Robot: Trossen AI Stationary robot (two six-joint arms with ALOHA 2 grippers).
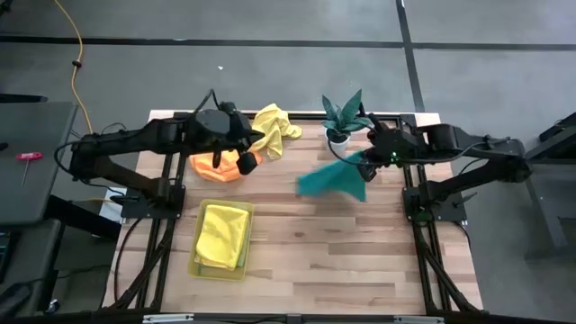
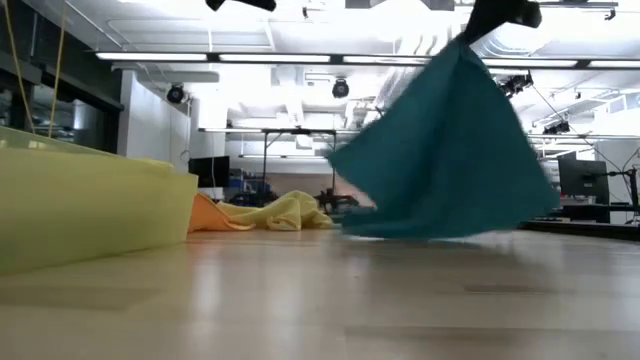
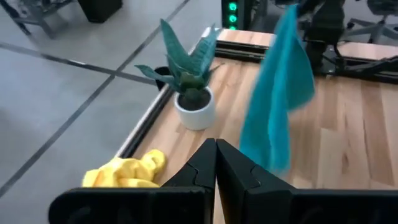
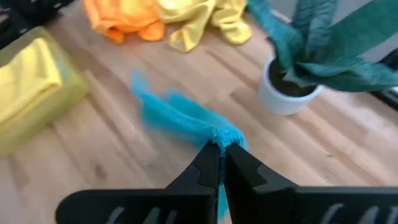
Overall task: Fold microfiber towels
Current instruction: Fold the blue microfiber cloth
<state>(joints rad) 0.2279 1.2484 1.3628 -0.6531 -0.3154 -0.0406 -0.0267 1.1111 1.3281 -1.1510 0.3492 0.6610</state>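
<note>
Teal towel (image 1: 333,180) is held aloft over the middle-right of the table (image 1: 342,261) by the right gripper (image 4: 220,147), fingers pinched on one corner; the cloth hangs free, blurred, its lower edge just above or brushing the wood — which cannot be told from the low view. Left gripper (image 3: 216,163) is seen with fingers pressed together and empty, above the far left of the table by the loose orange towel (image 1: 214,166) and unfolded yellow towel (image 1: 274,129). A folded yellow towel (image 1: 222,236) is already laid in the yellow tray (image 1: 193,261); an olive-green one cannot be made out. Potted plant (image 1: 342,119) stands at the far edge, near the hanging cloth.

Step judged in hand: carrying the teal towel out to be spread flat. Next move calls for the cloth to be lowered and laid smooth on open wood, clear of plant and tray, with a second corner taken by the left gripper before any fold is made
</note>
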